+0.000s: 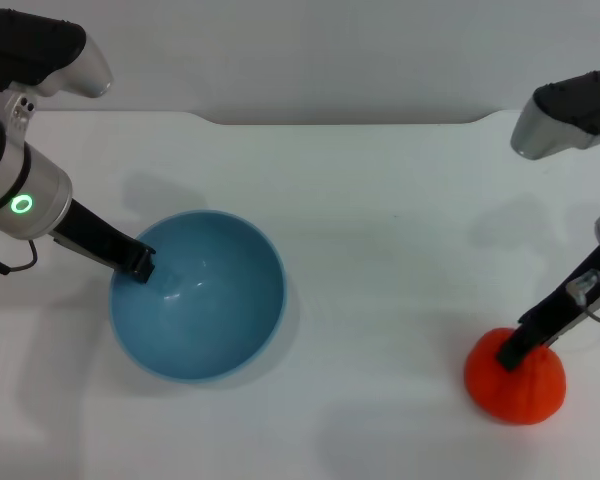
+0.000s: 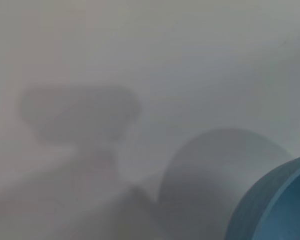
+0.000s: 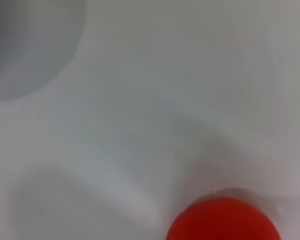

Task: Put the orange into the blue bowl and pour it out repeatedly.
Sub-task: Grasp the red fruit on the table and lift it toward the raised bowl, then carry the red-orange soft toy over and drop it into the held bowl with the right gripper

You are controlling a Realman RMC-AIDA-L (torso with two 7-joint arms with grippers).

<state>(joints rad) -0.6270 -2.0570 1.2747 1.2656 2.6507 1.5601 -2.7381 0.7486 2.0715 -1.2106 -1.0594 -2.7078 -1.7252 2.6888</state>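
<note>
The blue bowl point(image 1: 225, 300) stands upright on the white table, left of centre, with nothing in it. My left gripper point(image 1: 141, 265) is at its far-left rim, shut on the edge. In the left wrist view a piece of the blue bowl's outer wall point(image 2: 275, 207) shows in one corner. The orange point(image 1: 528, 388) rests on the table at the front right, well apart from the bowl. My right gripper point(image 1: 511, 354) comes down onto its top and touches it. The right wrist view shows only part of the orange point(image 3: 222, 222) on the table.
The white table point(image 1: 380, 220) carries nothing else between the bowl and the orange. Its back edge point(image 1: 340, 122) runs along the top of the head view. The orange lies close to the front right corner.
</note>
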